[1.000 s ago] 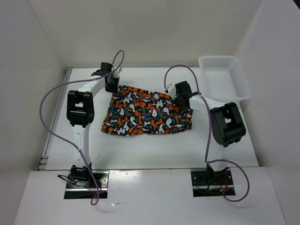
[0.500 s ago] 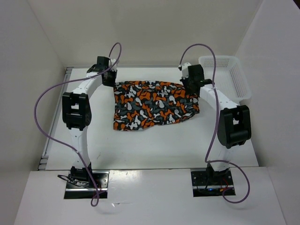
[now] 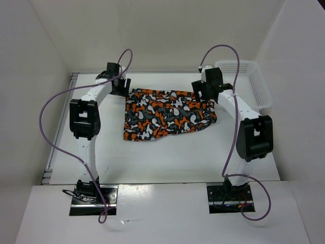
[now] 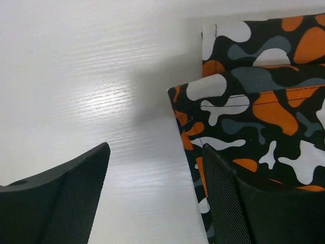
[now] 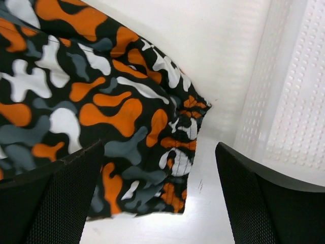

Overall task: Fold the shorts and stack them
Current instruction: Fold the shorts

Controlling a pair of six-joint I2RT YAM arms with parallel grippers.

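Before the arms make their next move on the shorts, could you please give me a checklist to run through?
1. The left gripper is open and empty: ok.
2. The right gripper is open and empty: ok.
3. The shorts lie wholly on the table: ok.
4. The shorts are apart from the basket: ok.
5. Cloth edges line up under the left gripper: not ok, stepped.
6. Corner under the right gripper is smooth: not ok, puckered.
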